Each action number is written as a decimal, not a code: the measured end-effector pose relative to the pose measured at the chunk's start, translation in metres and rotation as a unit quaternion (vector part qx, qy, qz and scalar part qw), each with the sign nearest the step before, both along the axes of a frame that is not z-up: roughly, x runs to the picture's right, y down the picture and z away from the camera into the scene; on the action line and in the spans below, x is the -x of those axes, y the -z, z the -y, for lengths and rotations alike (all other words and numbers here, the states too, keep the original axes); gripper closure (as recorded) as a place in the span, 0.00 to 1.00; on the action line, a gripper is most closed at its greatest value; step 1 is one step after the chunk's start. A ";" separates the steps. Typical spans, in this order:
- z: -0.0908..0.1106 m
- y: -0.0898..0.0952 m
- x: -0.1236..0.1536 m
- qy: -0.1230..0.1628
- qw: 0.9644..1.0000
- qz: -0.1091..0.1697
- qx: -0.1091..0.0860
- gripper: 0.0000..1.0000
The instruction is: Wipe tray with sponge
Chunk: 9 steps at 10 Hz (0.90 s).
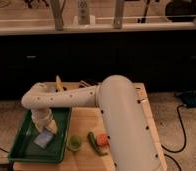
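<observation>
The dark green tray [25, 148] lies on the left end of the wooden table. The pale blue-grey sponge [43, 139] rests flat on the tray floor, near its middle. My gripper [46, 131] reaches straight down into the tray from the white arm and is shut on the sponge's upper edge, pressing it onto the tray. The wrist hides most of the fingers.
A small round green cup [74, 143] stands on the wooden table [86, 120] just right of the tray. A green-and-orange vegetable-like item [98, 140] lies beside it. A yellow object [58, 83] sits at the table's far edge. A cable [181, 131] runs over the floor at right.
</observation>
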<state>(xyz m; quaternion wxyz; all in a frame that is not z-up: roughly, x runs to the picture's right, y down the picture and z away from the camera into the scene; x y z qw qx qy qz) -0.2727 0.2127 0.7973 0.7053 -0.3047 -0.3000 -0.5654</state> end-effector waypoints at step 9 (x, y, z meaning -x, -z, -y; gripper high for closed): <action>0.043 -0.030 0.002 -0.029 0.999 -0.042 -0.004 0.98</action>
